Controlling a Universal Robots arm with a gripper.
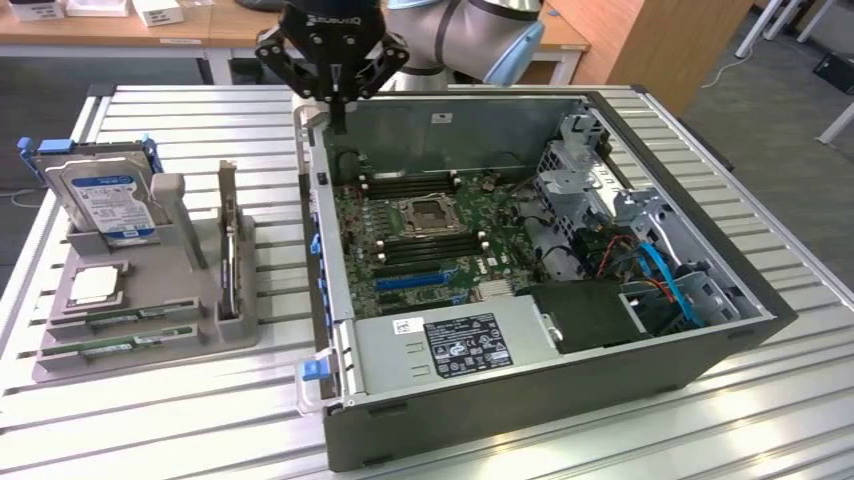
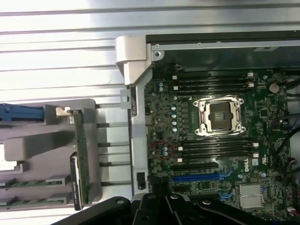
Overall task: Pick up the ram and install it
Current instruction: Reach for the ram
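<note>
Gripper [image 1: 338, 116] fingers closed tight together, gripping nothing, hanging over a corner of the open computer case [image 1: 534, 400], ram [image 1: 123, 321] lying in the grey holder [image 1: 180, 285], well apart

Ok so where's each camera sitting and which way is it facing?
Exterior view: off the arm, raised, looking down across the slatted table at the open computer case and parts tray; the arm and end effector show over the case's far edge.
Wrist view: on the wrist, looking down at the motherboard; the end effector's dark body shows.
Shared: motherboard, its empty socket, tray, table.
</note>
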